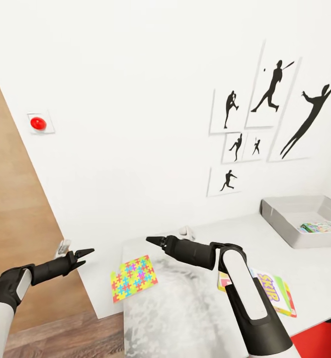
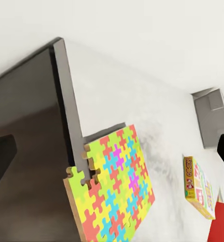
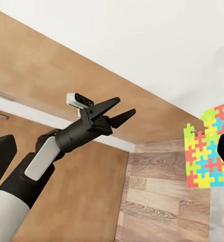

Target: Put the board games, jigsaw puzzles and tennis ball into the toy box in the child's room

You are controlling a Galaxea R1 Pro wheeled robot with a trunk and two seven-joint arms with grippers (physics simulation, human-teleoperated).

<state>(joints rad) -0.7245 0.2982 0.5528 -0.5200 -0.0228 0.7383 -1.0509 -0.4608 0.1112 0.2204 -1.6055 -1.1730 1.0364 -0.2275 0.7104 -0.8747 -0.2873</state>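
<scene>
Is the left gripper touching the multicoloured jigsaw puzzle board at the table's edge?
Apart. The head view shows the left gripper in the air beside the table, with wall visible between it and the jigsaw puzzle board.

A child's bedroom: baseball-player silhouette pictures (image 1: 265,124) on white wall, jigsaw puzzle (image 1: 133,277) on the table (image 1: 314,278).

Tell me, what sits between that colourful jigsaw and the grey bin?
In the head view, between the jigsaw puzzle and toy box: the robot's right arm and a board game.
</scene>
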